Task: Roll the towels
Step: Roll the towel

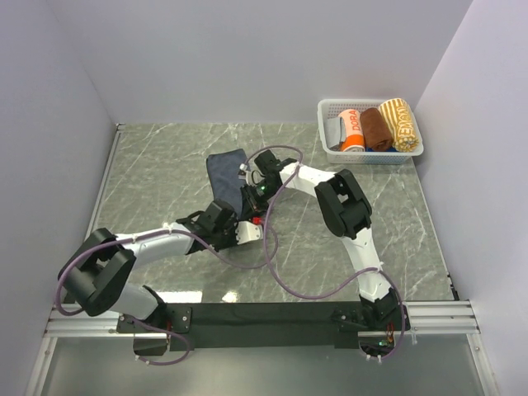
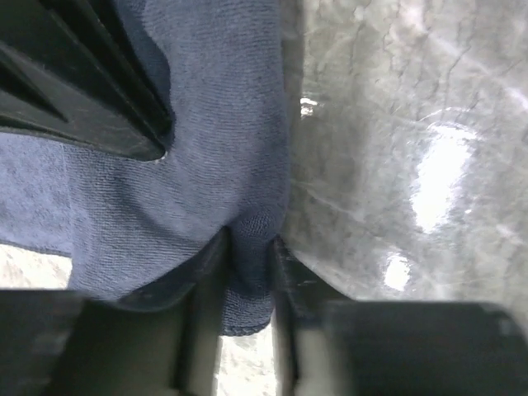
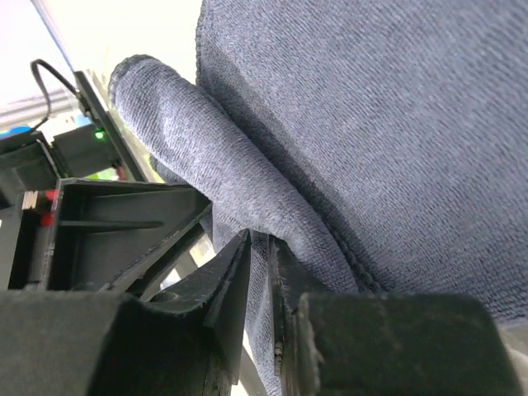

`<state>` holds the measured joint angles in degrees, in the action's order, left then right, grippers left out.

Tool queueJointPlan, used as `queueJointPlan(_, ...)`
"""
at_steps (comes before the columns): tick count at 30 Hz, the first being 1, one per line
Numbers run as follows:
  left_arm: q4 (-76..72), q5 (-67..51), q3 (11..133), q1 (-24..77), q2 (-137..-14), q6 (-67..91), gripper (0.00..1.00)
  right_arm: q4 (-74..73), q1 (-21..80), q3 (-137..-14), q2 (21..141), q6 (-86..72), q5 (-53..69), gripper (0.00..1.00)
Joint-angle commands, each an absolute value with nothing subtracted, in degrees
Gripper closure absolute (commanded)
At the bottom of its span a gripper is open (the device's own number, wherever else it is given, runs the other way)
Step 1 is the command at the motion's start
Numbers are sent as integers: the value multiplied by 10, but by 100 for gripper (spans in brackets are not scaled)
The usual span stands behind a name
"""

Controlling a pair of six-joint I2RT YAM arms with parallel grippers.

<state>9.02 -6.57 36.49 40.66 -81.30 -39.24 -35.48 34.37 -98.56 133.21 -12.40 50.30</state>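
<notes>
The left gripper (image 2: 247, 262) was clamped on the towel (image 2: 223, 124). Its two fingers were pressed close together with a narrow fold of navy cloth between them, and the fold's end poked out below the tips. The right gripper (image 3: 260, 252) was likewise closed on the same towel. It pinched a thin, doubled ridge of fabric, and a rounded fold bulged out to the left of its fingers.

From above, the two grippers met close together at the near end of the cloth, the left arm reaching in from the near left corner and the right arm bending in from the near right. The uncovered part of the towel lay as a dark strip. Its long axis ran from the far edge toward the near edge, leaning a little to the right as it came nearer. Its far end was squared off and flat on the marbled table (image 1: 165, 173).

The towel sat left of the table's centre, closer to the far edge than to the near one. In the far right corner stood a white basket (image 1: 373, 156) holding several rolled cloths (image 1: 377, 129), well apart from the towel.
</notes>
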Motion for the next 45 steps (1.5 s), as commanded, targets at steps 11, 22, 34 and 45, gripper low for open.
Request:
queueJointPlan(11,450,-351,560,257,-952,-447,97,-377,201,-970,1139,-23,403,52)
queueJointPlan(22,656,-448,753,176,-1157,-498,100,-176,187,-638,757,135,287,16)
queueJointPlan(34,662,-439,834,167,-1257,-443,99,-321,363,-699,817,386,264,5)
queueJointPlan(45,667,-453,864,166,-1311,-424,99,-135,485,-675,946,485,198,18)
